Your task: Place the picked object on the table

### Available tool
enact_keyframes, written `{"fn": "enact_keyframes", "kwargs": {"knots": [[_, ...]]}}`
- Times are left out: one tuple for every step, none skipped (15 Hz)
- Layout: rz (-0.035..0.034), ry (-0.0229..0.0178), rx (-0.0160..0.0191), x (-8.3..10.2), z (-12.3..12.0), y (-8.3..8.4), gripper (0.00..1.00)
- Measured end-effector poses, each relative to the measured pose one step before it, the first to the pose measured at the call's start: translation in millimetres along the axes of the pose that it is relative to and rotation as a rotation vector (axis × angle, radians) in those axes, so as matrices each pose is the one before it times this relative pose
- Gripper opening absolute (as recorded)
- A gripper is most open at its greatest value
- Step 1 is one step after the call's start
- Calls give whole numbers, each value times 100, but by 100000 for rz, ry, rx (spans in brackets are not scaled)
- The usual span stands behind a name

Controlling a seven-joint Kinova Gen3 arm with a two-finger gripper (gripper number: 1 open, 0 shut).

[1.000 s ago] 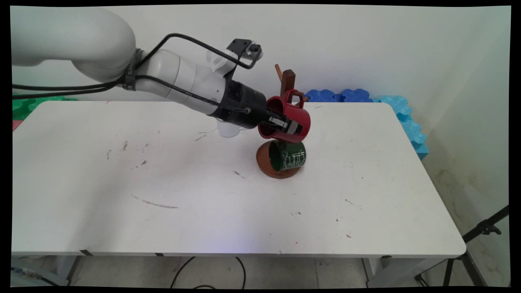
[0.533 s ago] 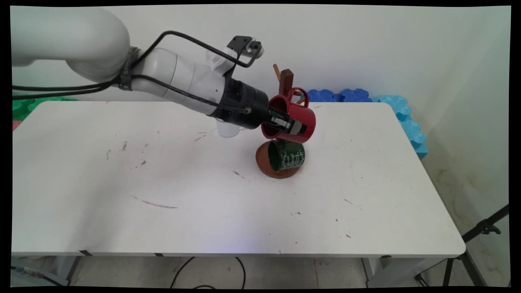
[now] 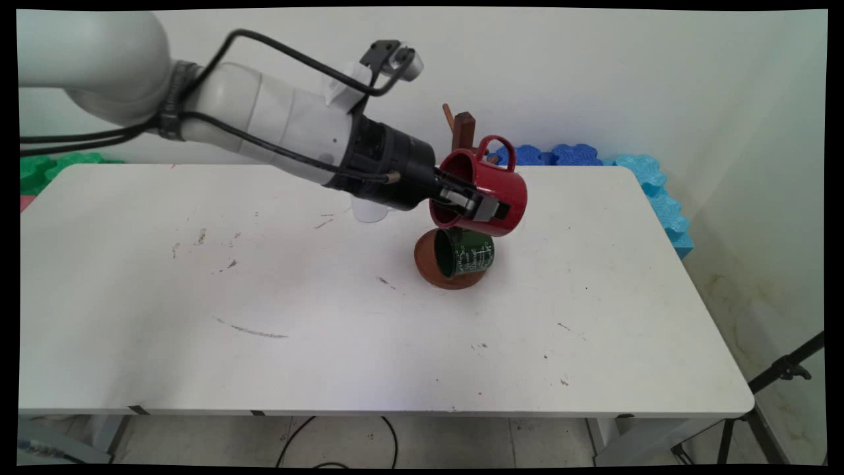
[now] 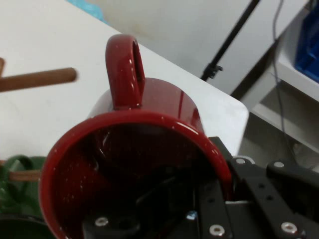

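Note:
My gripper is shut on the wall of a red mug, one finger inside the rim and one outside. The mug is tipped on its side in the air, handle up, in front of the wooden mug tree. A dark green mug hangs low on the tree, above its round brown base. In the hand view the red mug fills the middle with its mouth toward the camera. One bare wooden peg points in from the left, and the green mug shows at the lower left.
A white cup stands on the table behind the arm, mostly hidden. Blue foam tiles line the table's far right edge and green ones the far left. A black tripod stands off the table's right side.
The gripper has carried the red mug rightward and slightly up, away from the tree's post. The handle now stands clear of the pegs. The green mug has not moved.

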Motion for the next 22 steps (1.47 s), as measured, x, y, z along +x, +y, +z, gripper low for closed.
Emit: {"fn": "enact_keyframes", "kwargs": {"knots": [[865, -857, -815, -11, -616, 443, 0], [576, -550, -436, 40, -462, 248, 0], [569, -629, -406, 26, -445, 243, 0], [768, -974, -361, 65, -610, 247, 0], [590, -719, -184, 60, -419, 119, 0], [997, -1326, -93, 75, -705, 113, 0], [1310, -1645, -13, 126, -914, 38, 0], [1392, -1625, -36, 148, -848, 16, 0], [1333, -1530, 91, 154, -704, -50, 0], [1674, -1994, 273, 206, -800, -133, 0], [1641, -1949, 545, 206, -804, -211, 0], [1282, -1772, 735, 150, -660, -284, 0], [893, -1304, 584, 67, -441, -190, 0], [1196, -2371, 1153, 14, -634, -361, 0], [823, -1711, 860, -28, -389, -281, 0], [1211, -2858, 1599, -163, -564, -490, 0], [787, -1921, 1232, -178, -377, -343, 0], [1238, -3094, 1992, -308, -474, -599, 0], [950, -2069, 1361, -208, -261, -422, 0], [1298, -3170, 2253, -422, -345, -678, 0], [1596, -3569, 2680, -531, -300, -802, 0], [1728, -3498, 2555, -573, -151, -820, 0]]}}
